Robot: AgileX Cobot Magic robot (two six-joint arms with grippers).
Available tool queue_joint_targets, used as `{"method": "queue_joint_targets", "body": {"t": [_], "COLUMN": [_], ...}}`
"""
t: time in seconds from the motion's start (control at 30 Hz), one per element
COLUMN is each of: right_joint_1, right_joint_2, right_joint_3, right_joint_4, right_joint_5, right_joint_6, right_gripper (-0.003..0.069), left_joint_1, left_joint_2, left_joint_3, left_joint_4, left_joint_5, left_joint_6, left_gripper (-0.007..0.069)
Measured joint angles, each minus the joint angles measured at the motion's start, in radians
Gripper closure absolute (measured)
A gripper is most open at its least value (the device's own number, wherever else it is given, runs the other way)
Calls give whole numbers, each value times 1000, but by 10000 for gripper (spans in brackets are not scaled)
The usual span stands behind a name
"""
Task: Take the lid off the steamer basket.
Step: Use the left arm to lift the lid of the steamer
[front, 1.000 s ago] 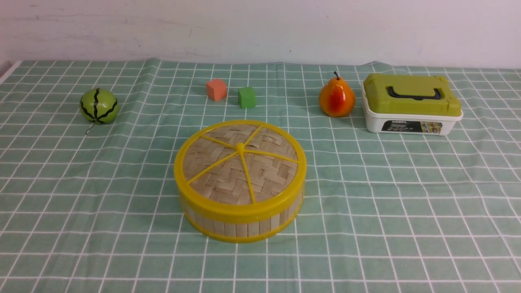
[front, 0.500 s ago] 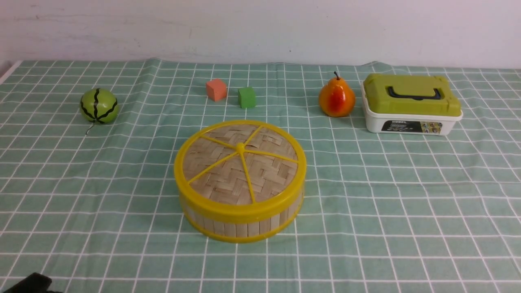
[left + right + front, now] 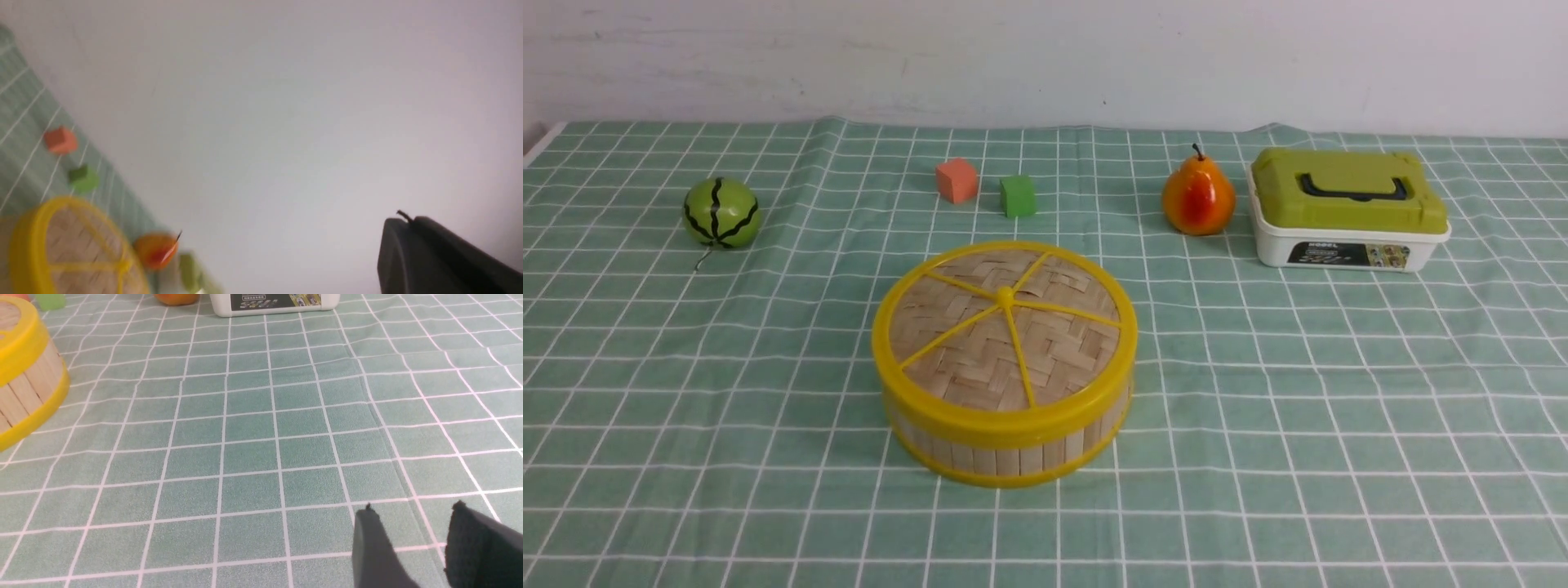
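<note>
Showing wrist-side only: right end effector (image 3: 413,506)

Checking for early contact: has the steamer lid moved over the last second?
No. In the front view the lid sits on the steamer basket with the same gap to the green cube behind it as before.

Left gripper (image 3: 410,224): dark charcoal, matt and smooth, rounded at the tip, with a faint seam down the middle and a thin brown wisp sticking off the top edge; slightly blurred. Right gripper (image 3: 413,508): two dark fingers (image 3: 374,551), one smooth, slate-grey and tapering to a small nub, the other blacker, with a rough, grainy face and a blunt corner.
</note>
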Motion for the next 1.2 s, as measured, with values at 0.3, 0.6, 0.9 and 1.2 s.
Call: {"method": "queue_joint_targets", "body": {"t": [0.3, 0.6, 0.9, 1.2], "right_joint_1": [0, 0, 0, 0], "right_joint_2": [0, 0, 0, 0], "right_joint_3": [0, 0, 0, 0], "right_joint_4": [0, 0, 0, 0], "right_joint_5": [0, 0, 0, 0], "right_joint_6": [0, 0, 0, 0], "right_gripper": [418, 419, 419, 419], "left_joint_1": [0, -178, -375, -393], "left_joint_2": [758, 1314, 1739, 1891], "left_joint_3": [-460, -1037, -1499, -1736], "left_joint_4": [286, 675, 965, 1022], "left_joint_5": [746, 983, 1169, 1181], "left_joint_6": [56, -45, -96, -85], "left_gripper": [637, 637, 637, 637]}}
